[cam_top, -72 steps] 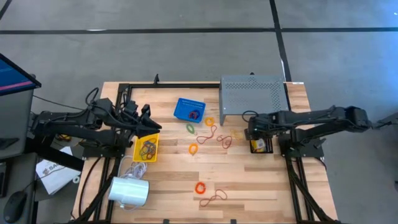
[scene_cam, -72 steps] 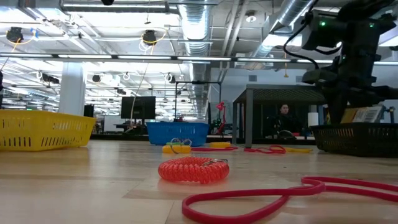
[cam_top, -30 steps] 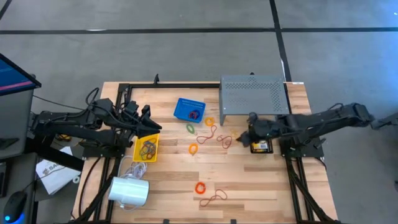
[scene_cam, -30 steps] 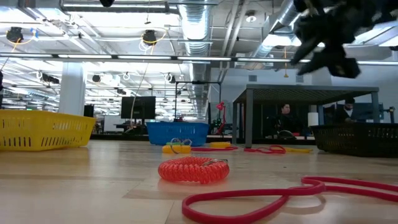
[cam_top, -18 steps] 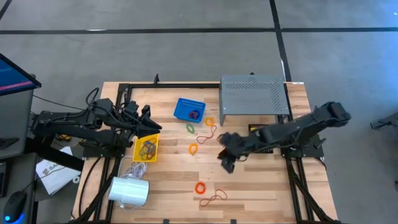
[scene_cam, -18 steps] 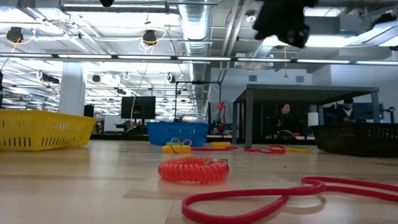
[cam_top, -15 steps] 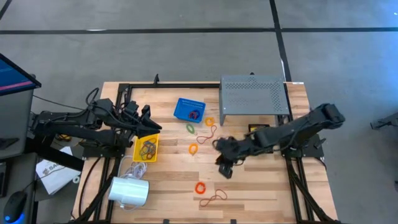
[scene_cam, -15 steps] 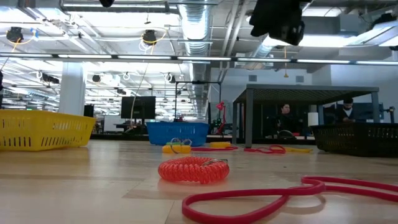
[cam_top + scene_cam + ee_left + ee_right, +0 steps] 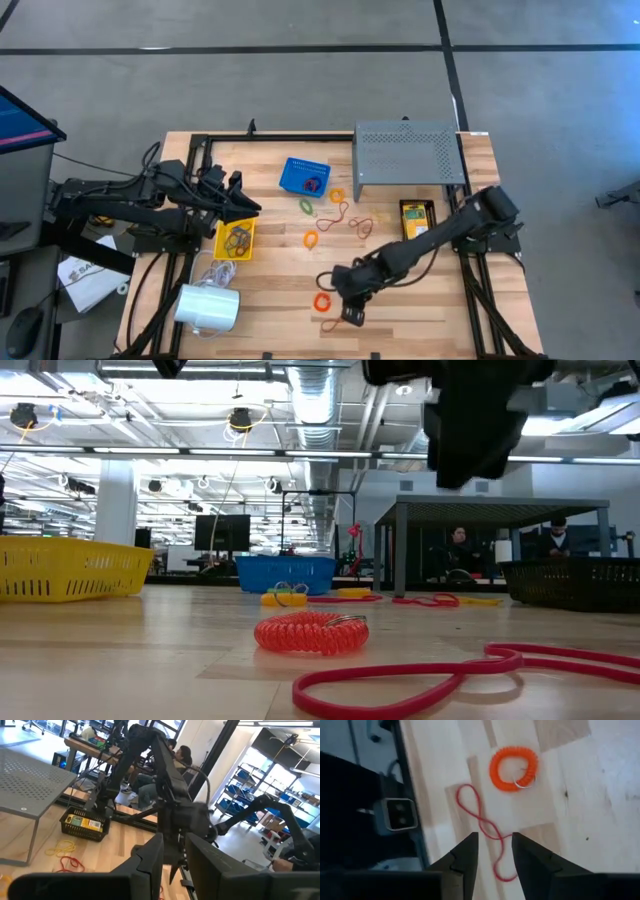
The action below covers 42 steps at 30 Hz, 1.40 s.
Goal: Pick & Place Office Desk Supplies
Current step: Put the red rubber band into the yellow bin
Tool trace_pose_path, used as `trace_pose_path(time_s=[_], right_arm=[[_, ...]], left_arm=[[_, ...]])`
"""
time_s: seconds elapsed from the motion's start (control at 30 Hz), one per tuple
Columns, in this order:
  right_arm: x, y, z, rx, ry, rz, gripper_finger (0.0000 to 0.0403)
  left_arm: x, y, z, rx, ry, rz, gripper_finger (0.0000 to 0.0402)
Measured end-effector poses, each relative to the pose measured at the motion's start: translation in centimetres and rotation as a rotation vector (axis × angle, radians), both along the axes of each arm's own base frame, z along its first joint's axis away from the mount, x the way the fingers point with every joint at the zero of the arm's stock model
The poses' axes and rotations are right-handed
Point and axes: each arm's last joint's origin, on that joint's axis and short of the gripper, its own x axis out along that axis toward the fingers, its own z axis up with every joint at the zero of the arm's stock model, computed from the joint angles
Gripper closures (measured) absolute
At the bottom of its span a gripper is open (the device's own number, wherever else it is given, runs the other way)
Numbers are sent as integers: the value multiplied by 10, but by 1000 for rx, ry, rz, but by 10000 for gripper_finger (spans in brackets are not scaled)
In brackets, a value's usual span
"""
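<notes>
**Right end effector open over the orange coil**

The right end effector hung just above the orange coil band. Its two fingers were apart. Nothing was between them.

The orange coil band lay flat on the wooden bench. A small metal ring was stuck on it. A long red rubber band lay just beside the coil, bent like a figure eight. It was right under the open fingers, and they did not touch it.

More loose rubber bands lay farther from the coil, between it and the grey metal shelf. They were orange, green and red. A black basket sat well away from the coil, on the right arm's side, with a yellow-green crayon box in it. A blue basket sat well past the coil too, beside the shelf.

The left end effector waited well away from the coil on the left arm's side, over a yellow basket that had bands in it. Its fingers were open only a little, with nothing seen between them.

A white cylinder lay near the coil on the left arm's side.
</notes>
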Motion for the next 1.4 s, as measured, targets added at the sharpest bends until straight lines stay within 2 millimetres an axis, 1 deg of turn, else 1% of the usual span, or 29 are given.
trace_pose_path(time_s=[0.1,0.17,0.27,0.4,0.53,0.73,1.07,1.2,1.23,1.33,1.4], right_arm=[[4,12,-14,-55,43,71,287],[3,19,-23,-108,109,127,289],[4,27,-32,-184,169,217,293],[13,34,-36,-229,158,293,295],[19,41,-36,-239,132,326,295],[17,42,-37,-295,124,340,296],[19,38,-39,-324,102,347,296],[21,39,-53,-335,136,362,296],[23,41,-57,-315,130,366,296],[23,41,-64,-310,152,373,296],[24,42,-65,-300,158,370,296]], left_arm=[[1,0,0,0,2,0,323],[1,0,-1,0,7,0,323],[1,0,-1,-3,10,0,323],[3,0,-2,-3,15,-1,323],[3,0,-2,-5,20,-3,323],[3,0,-3,-7,23,-3,323],[3,0,-3,-8,23,-3,323],[3,0,-3,-8,23,-3,323],[3,0,-3,-8,23,-3,323],[3,0,-3,-8,24,-4,323],[3,0,-3,-22,33,-3,323]])
